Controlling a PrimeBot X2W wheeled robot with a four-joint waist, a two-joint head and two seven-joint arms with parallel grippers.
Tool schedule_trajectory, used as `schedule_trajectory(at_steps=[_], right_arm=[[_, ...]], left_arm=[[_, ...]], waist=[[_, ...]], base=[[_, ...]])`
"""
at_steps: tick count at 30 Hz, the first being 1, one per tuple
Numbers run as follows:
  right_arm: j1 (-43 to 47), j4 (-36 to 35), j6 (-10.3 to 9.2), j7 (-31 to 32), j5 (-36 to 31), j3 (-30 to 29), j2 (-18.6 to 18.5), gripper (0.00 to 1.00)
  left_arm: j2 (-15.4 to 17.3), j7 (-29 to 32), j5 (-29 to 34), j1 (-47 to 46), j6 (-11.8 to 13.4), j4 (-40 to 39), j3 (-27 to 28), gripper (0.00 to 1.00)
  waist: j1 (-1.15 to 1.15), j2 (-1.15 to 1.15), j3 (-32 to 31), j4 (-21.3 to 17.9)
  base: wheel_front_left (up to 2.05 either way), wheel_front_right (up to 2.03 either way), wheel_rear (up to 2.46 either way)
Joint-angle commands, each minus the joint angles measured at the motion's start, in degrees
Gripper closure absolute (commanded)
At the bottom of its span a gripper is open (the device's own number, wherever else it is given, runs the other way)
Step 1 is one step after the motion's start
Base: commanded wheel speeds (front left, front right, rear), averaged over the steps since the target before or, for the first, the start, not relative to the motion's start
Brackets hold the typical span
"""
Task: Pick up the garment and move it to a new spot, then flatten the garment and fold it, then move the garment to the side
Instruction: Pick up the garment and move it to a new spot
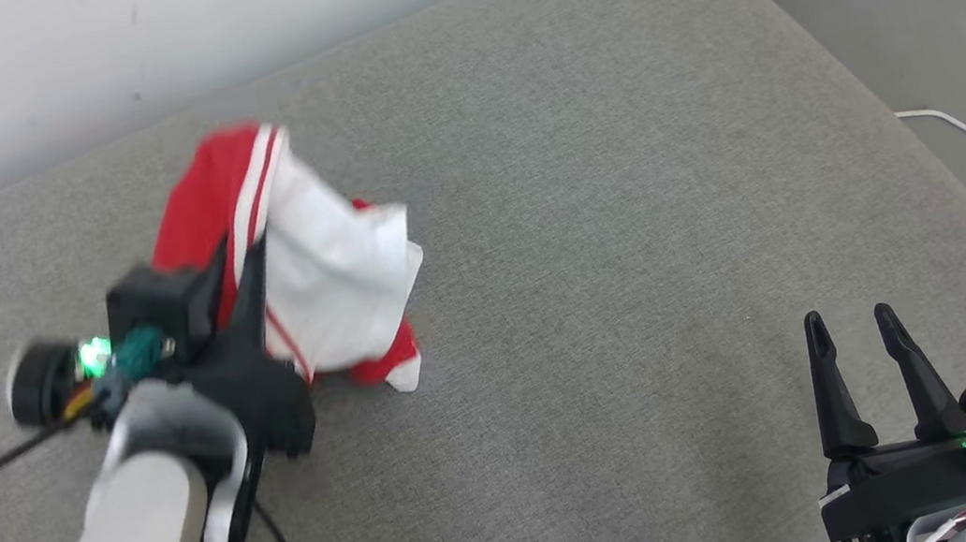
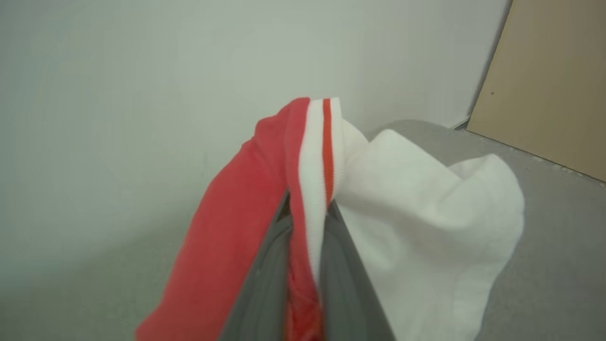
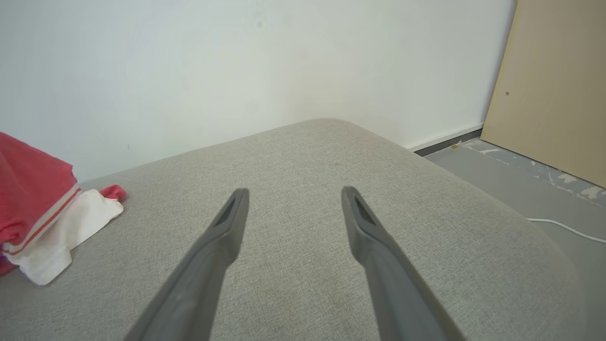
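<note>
One garment [image 1: 331,264], red-white, near the cushion's [image 1: 624,194] far left edge, is pinched at its striped hem by the left tool [image 1: 245,257]; right tool [image 1: 849,319] spread, empty. Slippage risked: thin pinch.

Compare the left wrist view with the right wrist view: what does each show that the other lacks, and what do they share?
Left wrist view: the left pincer shut on the striped edge of the red and white garment, seen close up. Right wrist view: the right pincer open and empty over the grey cushion, and a white cable on the floor. Both: the garment, the cushion, the white wall and the tan board.
</note>
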Motion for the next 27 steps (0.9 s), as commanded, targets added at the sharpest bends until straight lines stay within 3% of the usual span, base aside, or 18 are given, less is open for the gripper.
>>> schedule_trajectory(at_steps=[1, 9, 10, 11, 12, 19, 27], right_arm=[[-0.39, 0.2, -0.12, -0.03, 0.05, 0.2, -0.07, 0.0], [-1.24, 0.62, -0.12, -0.03, -1.13, 0.13, -0.06, 0.0], [-1.32, 0.57, -0.12, -0.03, -1.24, 0.19, -0.07, 0.0], [-1.39, 0.46, -0.12, -0.03, -1.43, 0.24, -0.07, 0.0], [-1.42, 0.33, -0.12, -0.03, -1.54, 0.32, -0.07, 0.0], [-0.28, -0.48, -0.12, -0.03, -2.51, 0.2, -0.08, 0.0], [1.93, -3.01, -0.12, -0.03, -4.38, -0.79, -0.07, 0.0]], left_arm=[[-0.09, -1.43, -1.29, 2.68, 0.13, 1.94, 0.6, 1.0], [-2.17, -4.68, -3.06, 6.67, -1.32, 10.06, -0.7, 1.0], [-2.62, -5.35, -2.8, 6.51, -1.54, 10.71, -1.07, 0.71], [-3.18, -6.28, -2.63, 6.29, -1.59, 11.18, -1.38, 0.18], [-3.81, -7.59, -3.08, 5.86, -1.94, 11.36, -1.26, 0.0], [-4.71, -14.95, -3.5, 2.84, -1.67, 9.26, 0.49, 0.0], [-1.93, -17.12, -3.45, 5.66, 0.48, 2.41, 2.89, 0.0]], waist=[[0.0, 0.0, 0.32, 0.42], [0.0, 0.0, 0.72, 2.24], [0.0, 0.0, 0.63, 2.6], [0.0, 0.0, 0.5, 2.96], [0.0, 0.0, 0.33, 3.35], [0.0, 0.0, -3.05, 7.35], [0.0, 0.0, -7.11, 14.84]], base=[[0.0, 0.0, 0.0], [0.0, 0.0, 0.0], [0.0, 0.0, 0.0], [0.0, 0.0, 0.0], [0.0, 0.0, 0.0], [0.0, 0.0, 0.0], [0.0, 0.0, 0.0]])
